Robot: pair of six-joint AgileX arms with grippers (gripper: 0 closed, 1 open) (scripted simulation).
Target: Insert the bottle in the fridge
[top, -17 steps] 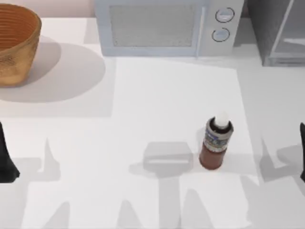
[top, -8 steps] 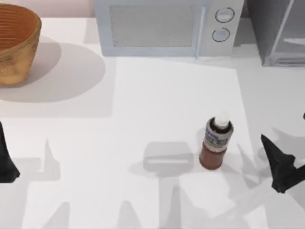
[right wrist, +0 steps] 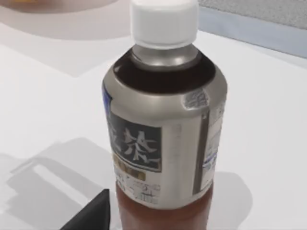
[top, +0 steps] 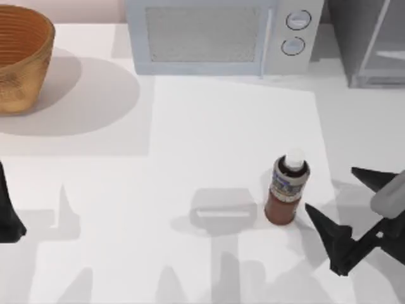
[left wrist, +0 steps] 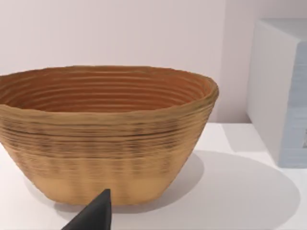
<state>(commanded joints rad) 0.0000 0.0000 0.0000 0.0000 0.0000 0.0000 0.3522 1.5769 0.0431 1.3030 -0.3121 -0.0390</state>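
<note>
The bottle [top: 286, 190] stands upright on the white table, right of centre: reddish-brown, white cap, grey label band. The right wrist view looks at the bottle [right wrist: 163, 124] from close by, with one dark fingertip [right wrist: 91, 215] low beside it. My right gripper [top: 330, 188] is open just right of the bottle, one finger toward the bottle's base and the other farther right, with nothing between them. The fridge [top: 370, 41], a dark-grey box with a pale framed door panel, stands at the back right corner. My left gripper [top: 6, 215] is parked at the table's left edge, open.
A pale microwave [top: 221, 35] with two round knobs stands at the back centre, left of the fridge. A woven basket [top: 19, 57] sits at the back left, and the basket [left wrist: 105, 134] also faces the left wrist camera.
My right gripper has come in from the right edge toward the bottle and spread beside it. The bottle and the left arm have not moved.
</note>
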